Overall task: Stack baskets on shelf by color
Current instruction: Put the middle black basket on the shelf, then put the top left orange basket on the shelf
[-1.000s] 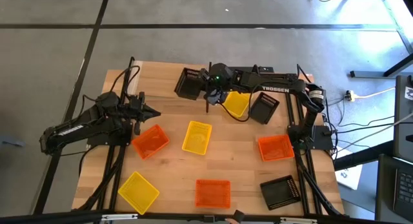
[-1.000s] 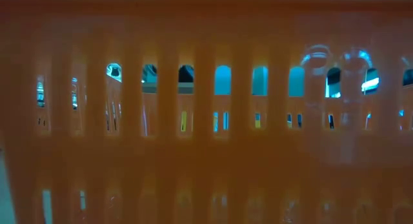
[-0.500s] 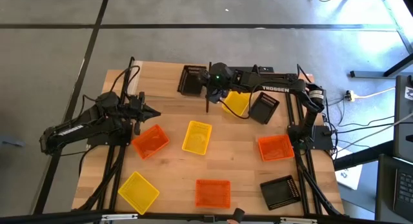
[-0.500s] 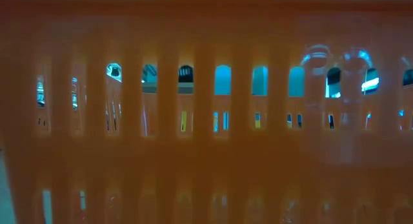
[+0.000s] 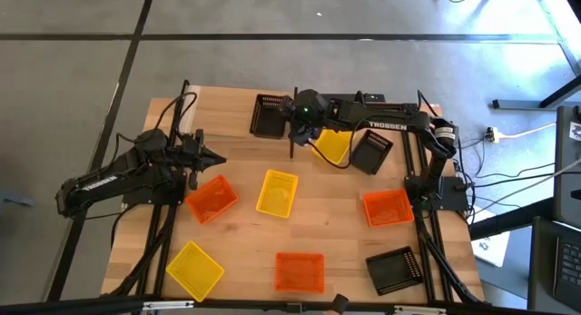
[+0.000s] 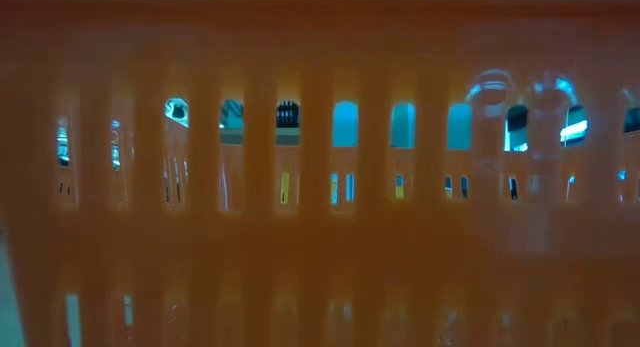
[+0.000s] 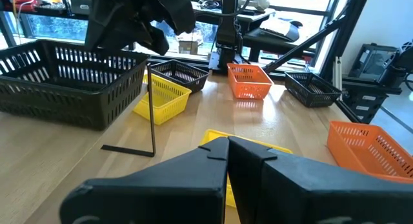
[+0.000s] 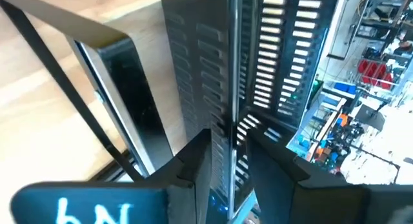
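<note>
One black perforated plastic mesh basket (image 5: 270, 114) at the far side of the wooden surface (image 5: 336, 224) is pinched by its thin, stiff, light wall in the right end effector (image 8: 227, 143), jaws narrowly parted on it, left end effector (image 7: 227, 146) shut, empty.

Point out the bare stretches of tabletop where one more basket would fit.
Free: the wood between the middle yellow basket and the right orange basket, and the far left corner behind the left pincer. Crowded: the far edge, where the right pincer grips a black basket beside another yellow basket and a tilted black basket.
</note>
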Controlling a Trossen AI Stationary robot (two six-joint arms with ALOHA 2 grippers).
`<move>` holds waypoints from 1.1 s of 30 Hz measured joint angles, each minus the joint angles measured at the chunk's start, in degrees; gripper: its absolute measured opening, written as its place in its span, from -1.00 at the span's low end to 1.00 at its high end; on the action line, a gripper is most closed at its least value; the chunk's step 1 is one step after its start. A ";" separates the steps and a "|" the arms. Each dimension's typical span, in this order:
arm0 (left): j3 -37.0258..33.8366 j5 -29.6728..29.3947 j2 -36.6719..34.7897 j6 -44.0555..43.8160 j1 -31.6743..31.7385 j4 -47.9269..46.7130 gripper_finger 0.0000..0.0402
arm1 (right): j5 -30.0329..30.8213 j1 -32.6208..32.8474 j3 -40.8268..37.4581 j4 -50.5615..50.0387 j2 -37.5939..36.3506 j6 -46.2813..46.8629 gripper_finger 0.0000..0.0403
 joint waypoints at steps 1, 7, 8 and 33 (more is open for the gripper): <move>0.01 0.00 0.00 0.00 -0.01 0.00 -1.00 | 0.00 0.00 0.00 0.13 0.00 0.47 -0.50; 0.02 -0.03 0.00 0.38 0.00 -0.15 -1.00 | 0.15 1.08 0.00 -0.19 -1.33 1.88 -0.50; 0.00 0.01 0.00 0.69 0.00 -0.15 -1.00 | 0.16 1.44 0.00 0.00 -1.52 1.87 -0.50; 0.02 19.13 -0.78 -0.18 -0.07 2.91 -1.00 | 19.64 25.15 0.07 -4.43 -11.17 31.12 -0.50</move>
